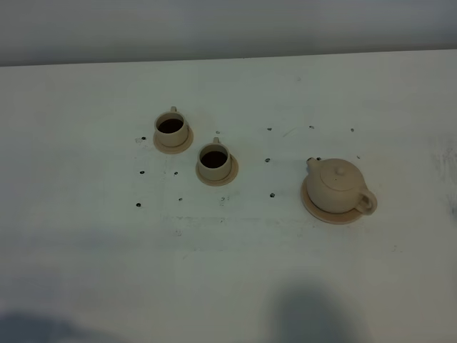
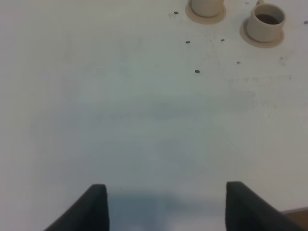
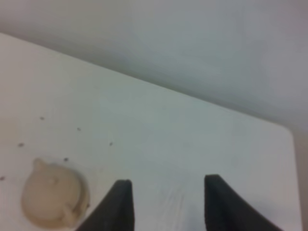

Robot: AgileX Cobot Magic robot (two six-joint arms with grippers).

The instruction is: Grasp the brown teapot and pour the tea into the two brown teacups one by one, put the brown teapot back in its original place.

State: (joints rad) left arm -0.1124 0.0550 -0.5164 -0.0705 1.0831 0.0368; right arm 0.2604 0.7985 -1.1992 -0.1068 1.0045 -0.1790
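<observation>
The brown teapot (image 1: 339, 184) sits upright on its wide tan saucer (image 1: 314, 208), the original place, right of centre, spout pointing back-left. The two brown teacups (image 1: 171, 128) (image 1: 213, 161) stand on small saucers at left centre, both holding dark tea. No gripper shows in the exterior view. In the left wrist view my left gripper (image 2: 166, 207) is open and empty over bare table, with the teacups (image 2: 207, 6) (image 2: 265, 21) far ahead. My right gripper (image 3: 166, 204) is also open and empty, clear of the teapot (image 3: 54, 199).
The white table (image 1: 228, 271) carries small dark specks around the cups and teapot. A grey wall runs behind its far edge. Arm shadows fall along the near edge. The right wrist view shows the table's far corner.
</observation>
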